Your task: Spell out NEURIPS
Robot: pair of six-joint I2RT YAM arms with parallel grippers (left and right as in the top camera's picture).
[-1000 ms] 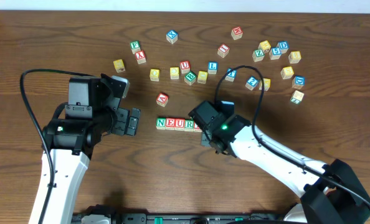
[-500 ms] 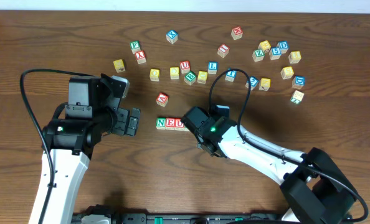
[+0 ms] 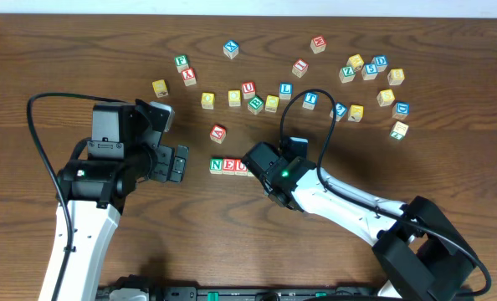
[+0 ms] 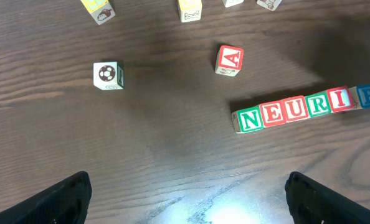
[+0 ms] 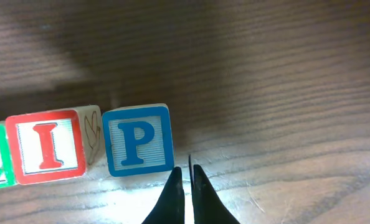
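The right gripper [image 5: 185, 186] is seen pinched shut and empty, its tips just beside the P cube [image 5: 138, 141]. The I cube [image 5: 46, 151] is set just beside the P cube. The left gripper [image 4: 185, 186] is spread wide, empty, well apart from it.

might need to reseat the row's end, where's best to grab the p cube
From above, pinch the P cube across the two side faces that run along the row: the I cube crowds the face toward it, leaving no finger room there.
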